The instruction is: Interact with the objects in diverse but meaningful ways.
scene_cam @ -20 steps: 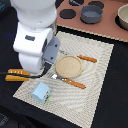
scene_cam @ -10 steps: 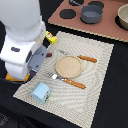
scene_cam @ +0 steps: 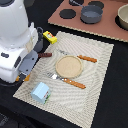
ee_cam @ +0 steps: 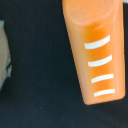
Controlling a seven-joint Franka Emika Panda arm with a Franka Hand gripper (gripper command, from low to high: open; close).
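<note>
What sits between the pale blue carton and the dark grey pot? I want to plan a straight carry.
In the exterior view, the round tan plate on the woven placemat lies between the pale blue carton and the dark grey pot, flanked by knife and fork.

The arm (scene_cam: 17,40) is bulky, rounded, glossy white; dark grey joint seams.

Black table (scene_cam: 112,75) — woven placemat (scene_cam: 95,65), stove board (scene_cam: 107,27), yellow box (ee_cam: 92,50).
</note>
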